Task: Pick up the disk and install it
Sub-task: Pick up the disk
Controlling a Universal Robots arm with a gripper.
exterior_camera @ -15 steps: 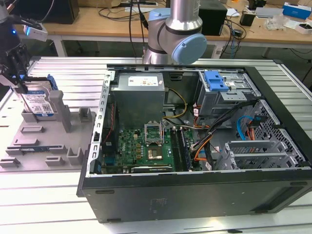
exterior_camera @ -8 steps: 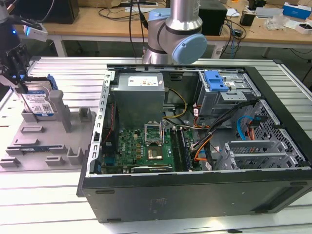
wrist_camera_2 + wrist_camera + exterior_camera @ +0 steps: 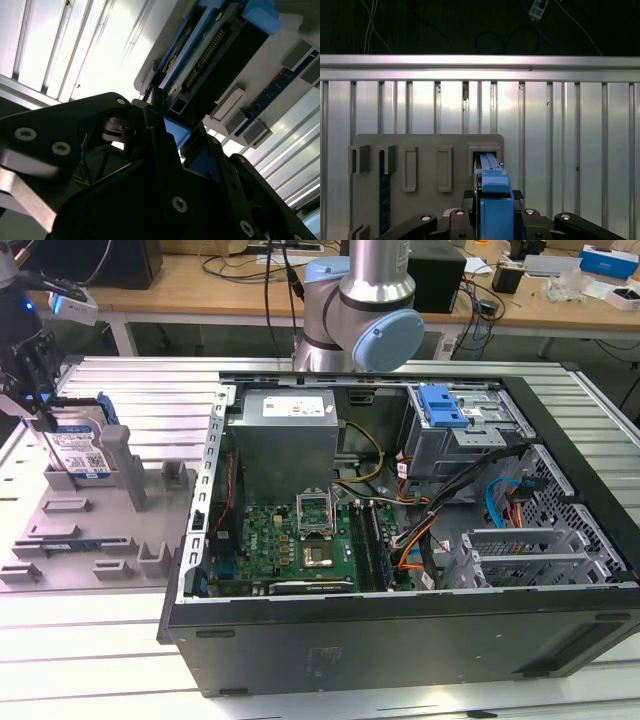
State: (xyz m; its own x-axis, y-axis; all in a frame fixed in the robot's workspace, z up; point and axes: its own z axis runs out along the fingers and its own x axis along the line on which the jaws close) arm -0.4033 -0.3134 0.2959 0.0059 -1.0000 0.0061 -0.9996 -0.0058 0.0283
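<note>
The whole setup sits on a ribbed aluminium table [image 3: 100,660] of long parallel slats, with wooden benches [image 3: 200,285] strewn with cables and boxes behind it.

At the exterior view's far left, the black gripper [image 3: 42,418] reaches down onto the disk [image 3: 80,452]. In both wrist views its fingers [image 3: 468,194] sit narrowly closed against either side of the disk's bright blue plastic frame, so it appears to have hold of it. The disk stands on edge in a slot of a matte grey moulded tray [image 3: 100,530], thin edge up. Its silver, white-and-blue labelled face is turned towards the exterior camera. I cannot tell whether its long side runs upward or along the slot. The tray is a flat plate with blocky upright posts and rectangular pockets.

Further right, the grey arm [image 3: 360,310] rises behind an open black computer case [image 3: 400,630]. It lies on its side, showing a boxy grey power supply [image 3: 285,435], a green motherboard [image 3: 290,540], bundled wires and a blue latch [image 3: 443,405].
</note>
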